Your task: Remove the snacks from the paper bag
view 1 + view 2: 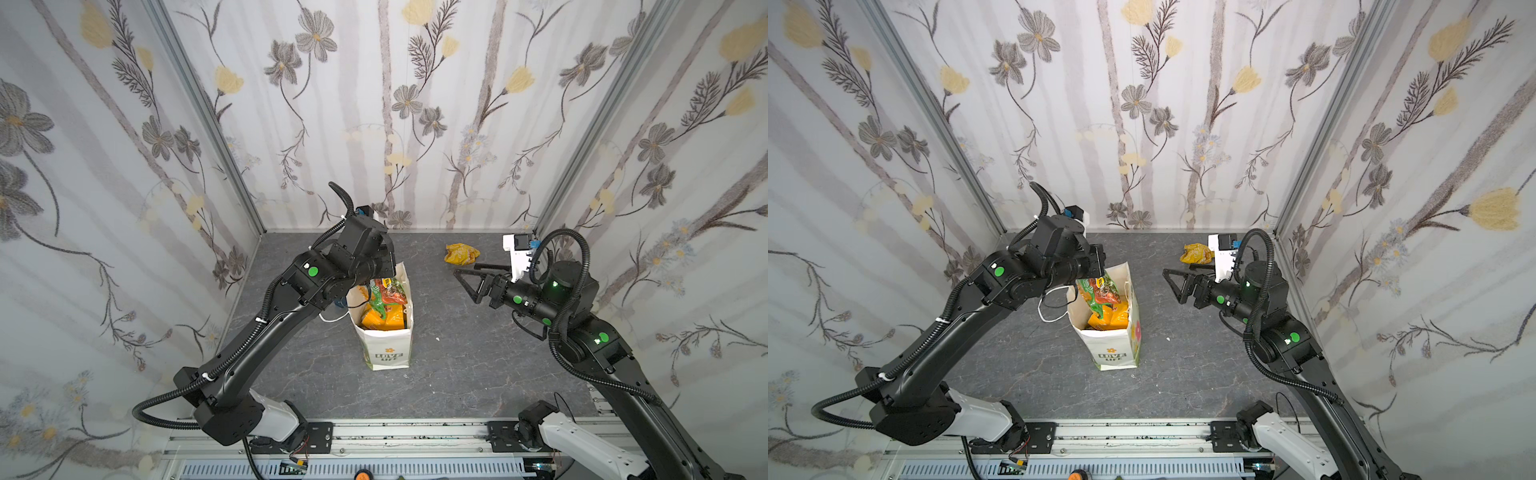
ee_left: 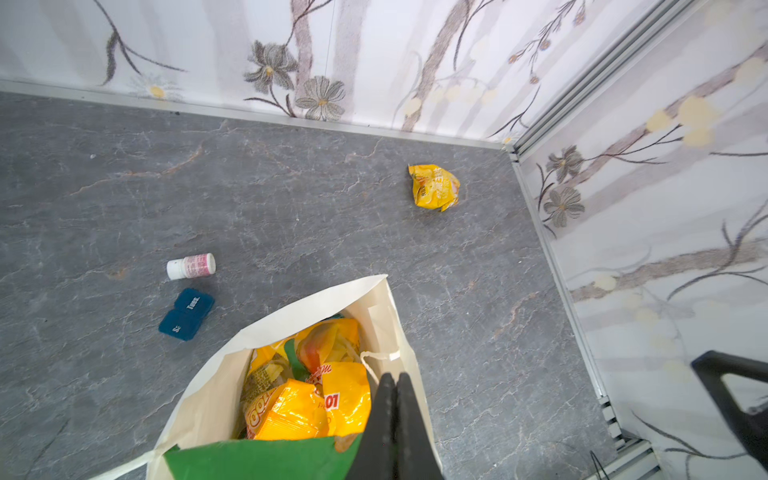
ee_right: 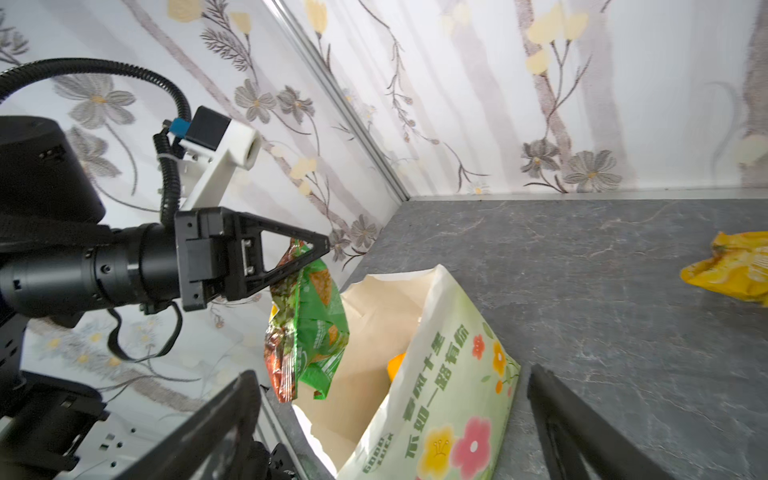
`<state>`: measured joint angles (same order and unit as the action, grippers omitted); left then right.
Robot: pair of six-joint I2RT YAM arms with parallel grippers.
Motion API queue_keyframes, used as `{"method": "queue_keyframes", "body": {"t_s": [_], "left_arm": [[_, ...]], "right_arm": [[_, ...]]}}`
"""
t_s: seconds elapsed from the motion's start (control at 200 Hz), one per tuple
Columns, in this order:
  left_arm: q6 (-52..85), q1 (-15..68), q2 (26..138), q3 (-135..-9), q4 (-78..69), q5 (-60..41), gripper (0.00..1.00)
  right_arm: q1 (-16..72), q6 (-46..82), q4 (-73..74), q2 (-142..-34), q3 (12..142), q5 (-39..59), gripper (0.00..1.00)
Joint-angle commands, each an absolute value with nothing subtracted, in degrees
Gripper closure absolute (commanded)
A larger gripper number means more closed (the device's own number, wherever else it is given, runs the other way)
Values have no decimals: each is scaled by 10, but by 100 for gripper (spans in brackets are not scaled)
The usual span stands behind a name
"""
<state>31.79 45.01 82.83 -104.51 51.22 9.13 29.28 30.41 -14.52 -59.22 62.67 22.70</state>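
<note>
Arms first: our left arm bends over the paper bag, its left gripper clamped on the green packet above the bag's mouth. Our right gripper hangs at the bag's 2 o'clock, jaws wide apart. A yellow packet lies at 1 o'clock. Only the left wrist view shows the whole blue case and the bottle.

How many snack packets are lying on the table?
1: the yellow packet, near the far right corner. A green packet hangs from the left gripper over the paper bag; more sit inside, some maybe hidden.
</note>
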Motion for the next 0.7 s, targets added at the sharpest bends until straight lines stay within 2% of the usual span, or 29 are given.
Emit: {"method": "queue_keyframes", "body": {"t_s": [0.0,0.425,0.694], "left_arm": [[314,449,840,-1072,508,80,100],[324,460,868,-1127,495,59,100],[327,462,865,-1124,497,68,100]], "right_arm": [[322,335,-52,-599,614,257,1],[452,349,42,-721,634,206,4],[494,345,51,-788,667,188,25]]}}
